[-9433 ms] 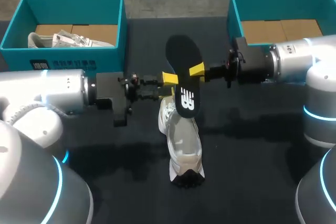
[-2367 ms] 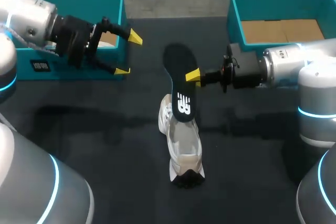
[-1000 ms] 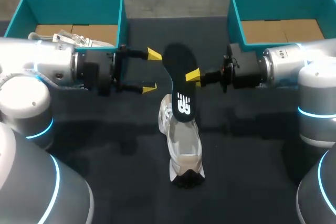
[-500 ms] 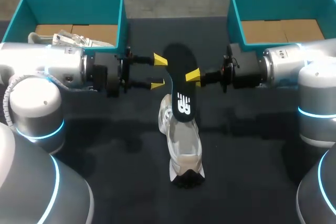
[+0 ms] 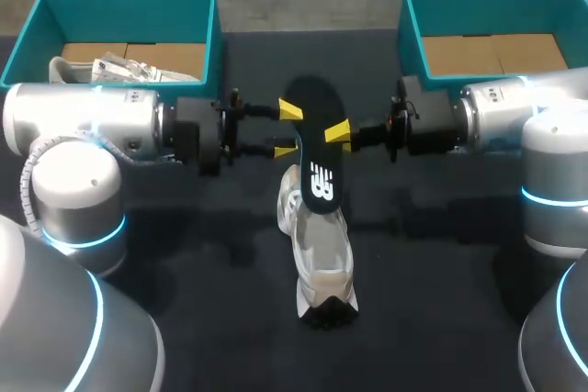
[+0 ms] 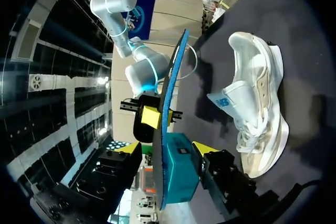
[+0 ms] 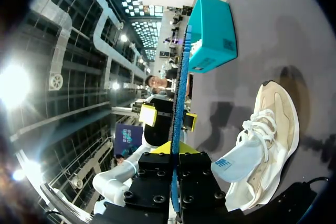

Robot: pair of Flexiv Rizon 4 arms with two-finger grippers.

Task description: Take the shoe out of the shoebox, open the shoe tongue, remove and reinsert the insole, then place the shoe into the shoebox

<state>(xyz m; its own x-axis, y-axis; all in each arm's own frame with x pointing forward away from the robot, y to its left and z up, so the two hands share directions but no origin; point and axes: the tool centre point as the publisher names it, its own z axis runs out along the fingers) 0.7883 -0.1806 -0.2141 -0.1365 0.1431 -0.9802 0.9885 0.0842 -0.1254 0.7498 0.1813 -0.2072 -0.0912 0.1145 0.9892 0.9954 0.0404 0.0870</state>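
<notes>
**Insole out of shoe, held upright; reinsertion pending**

Nearest the robot, the white shoe (image 5: 317, 254) lies on the dark surface (image 5: 184, 300), outside either box. Just beyond it the black insole (image 5: 317, 144) stands on end. Its lower end overlaps the shoe's far end, but contact cannot be confirmed. The right fingers (image 5: 340, 130) are clamped on the insole's right edge. The left fingers (image 5: 291, 110) stand apart, one either side of the opposite edge. Farthest off, the left shoebox (image 5: 119, 6) holds a second shoe (image 5: 119, 69), and the right shoebox (image 5: 487, 2) shows only its cardboard floor.

Assessment: removal is complete and reinsertion is the step in hand. The next move likely requires the left fingers to close for a second hold. The insole's lower end must then be steered squarely into the shoe's opening.

View comparison: only the head view shows both boxes. The left wrist view shows the insole edge-on with a gap to each finger, which the head view cannot settle. The right wrist view shows no such gap.
</notes>
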